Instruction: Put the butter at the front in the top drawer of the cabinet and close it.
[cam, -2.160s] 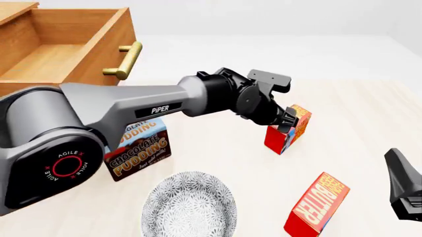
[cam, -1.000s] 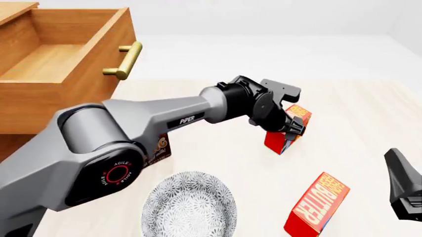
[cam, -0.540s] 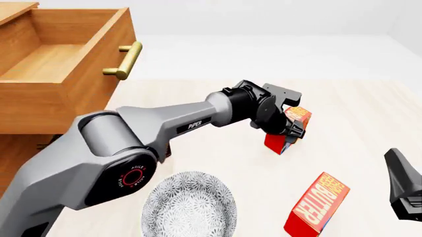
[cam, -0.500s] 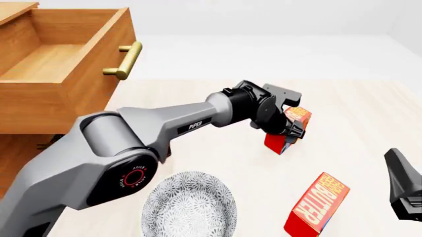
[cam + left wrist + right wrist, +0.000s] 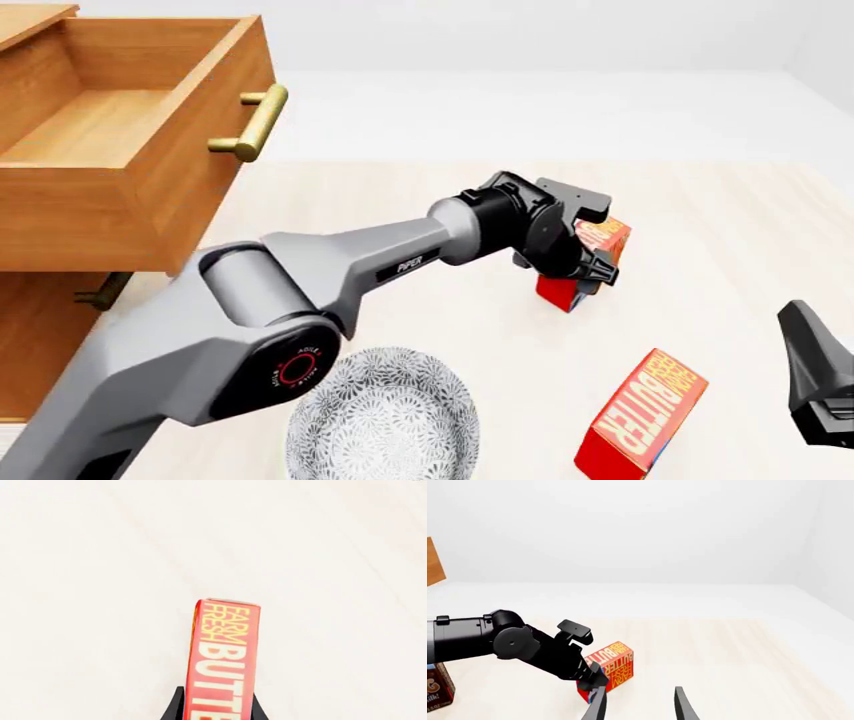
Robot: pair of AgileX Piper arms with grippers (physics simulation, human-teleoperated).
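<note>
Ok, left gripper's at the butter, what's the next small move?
Probably close the left gripper firmly on the butter: its fingers flank the carton, which looks to lie on the table. The top drawer is already open.

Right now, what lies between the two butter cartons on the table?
Only bare table: in the front view, nothing separates the butter in the left gripper from the nearer carton.

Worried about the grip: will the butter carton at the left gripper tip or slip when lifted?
The butter carton looks stiff and flat-sided, so a pinch likely holds squarely. Lying low and lengthwise, it is unlikely to tip if nudged.
</note>
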